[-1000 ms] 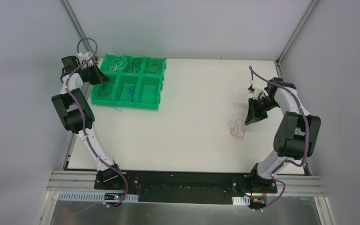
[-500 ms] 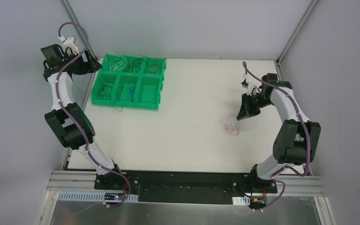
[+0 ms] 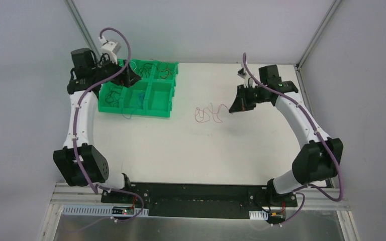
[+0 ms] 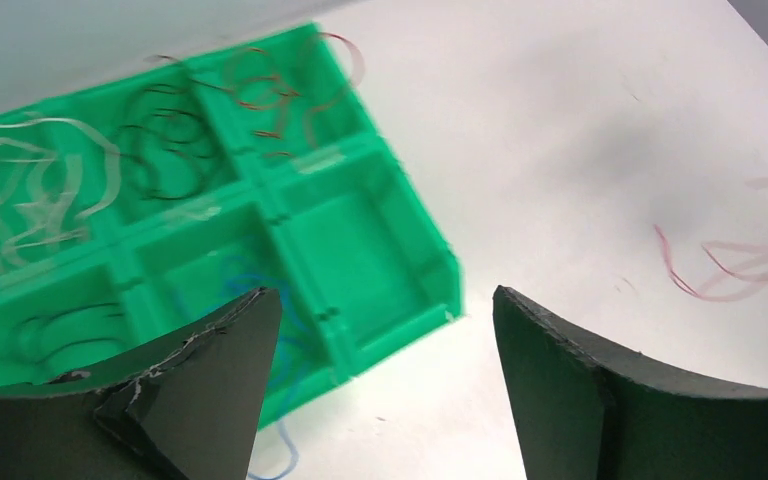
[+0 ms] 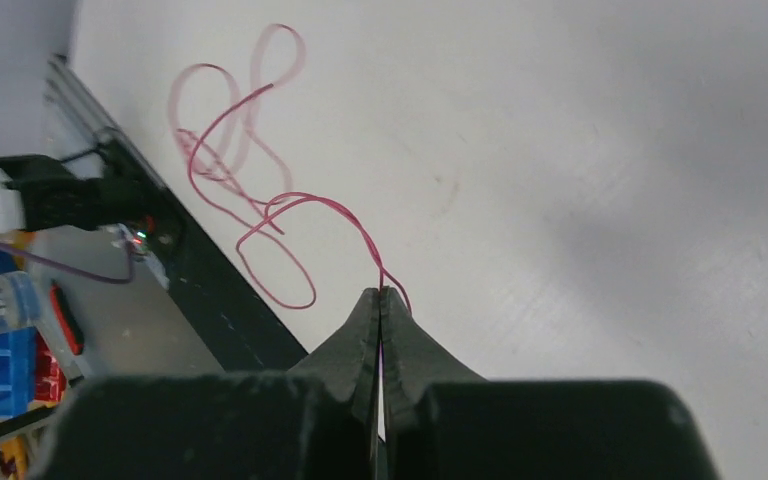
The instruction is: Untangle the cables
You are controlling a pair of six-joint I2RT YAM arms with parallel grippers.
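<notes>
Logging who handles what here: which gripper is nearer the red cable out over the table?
Right. The right gripper is shut on one end of the red cable; the left gripper is open above the green tray, well away from it.

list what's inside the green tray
In the green tray, far row: white cables, black cables, red cables. Near row: dark cables, blue cable, one bare compartment. The left end effector hides part of the near row.

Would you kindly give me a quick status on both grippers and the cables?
Right gripper shut on red cable, rest hanging in air. Left gripper open over green bin. No obstruction seen.
</notes>
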